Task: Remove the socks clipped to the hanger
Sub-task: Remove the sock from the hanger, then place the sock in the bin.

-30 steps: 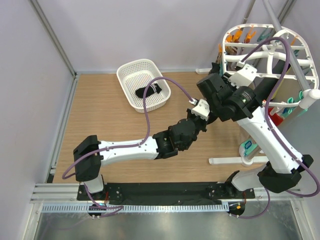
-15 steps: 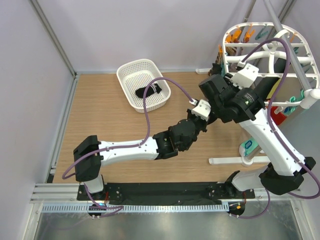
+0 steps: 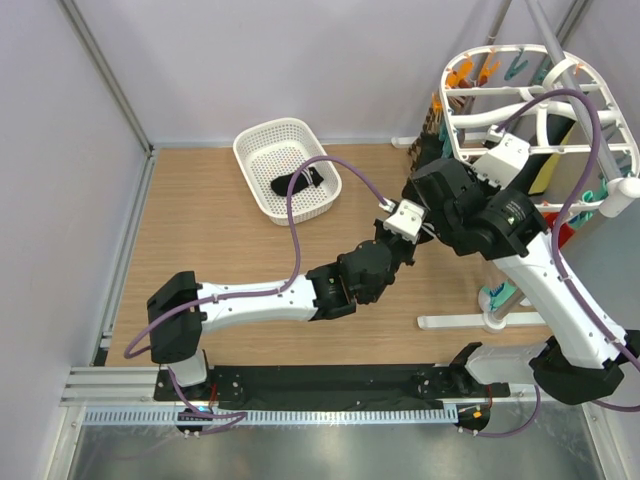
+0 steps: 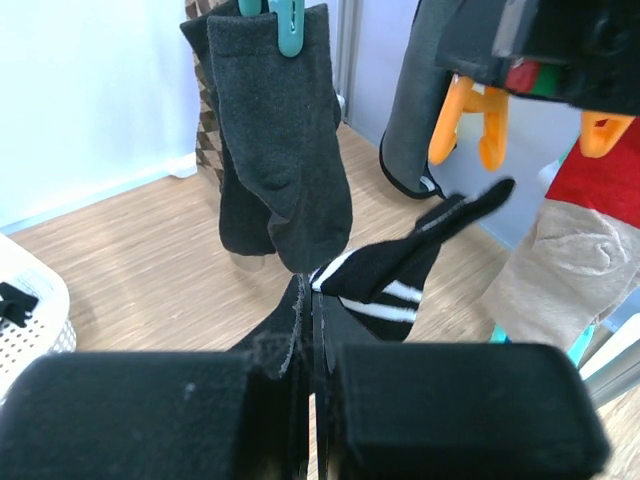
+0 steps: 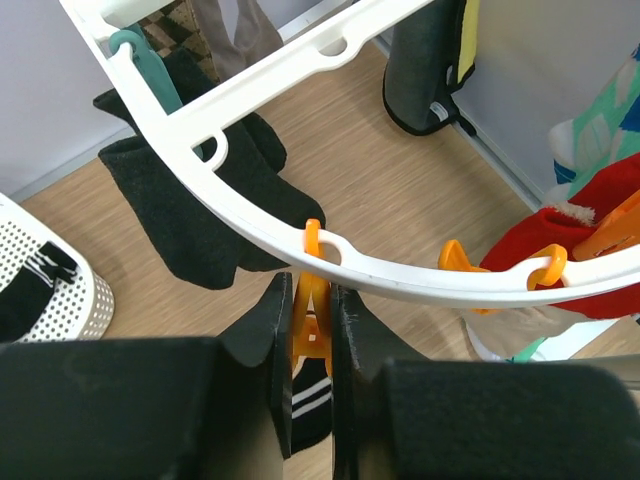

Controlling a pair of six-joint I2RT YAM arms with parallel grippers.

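Socks (image 4: 275, 150) hanging clipped on hanger (image 5: 260, 225) at 2 o'clock in overhead view, left claw (image 4: 308, 335) pressed together on black striped sock (image 4: 385, 285), right claw (image 5: 312, 330) pinching orange peg (image 5: 310, 290) under hanger rim, basket (image 3: 262, 145) at 11 o'clock

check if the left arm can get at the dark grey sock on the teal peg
Probably not yet: nothing blocks the dark grey sock, but the left hand is shut on the black striped sock.

Upper right, top view: the right arm (image 3: 545, 270) hides part of the hanger (image 3: 497, 91). Bottom centre of the wrist views: one end of the striped sock (image 4: 385, 285) vanishes inside the left gripper (image 4: 308, 340), the lower half of the orange peg (image 5: 311, 335) inside the right gripper (image 5: 312, 295).
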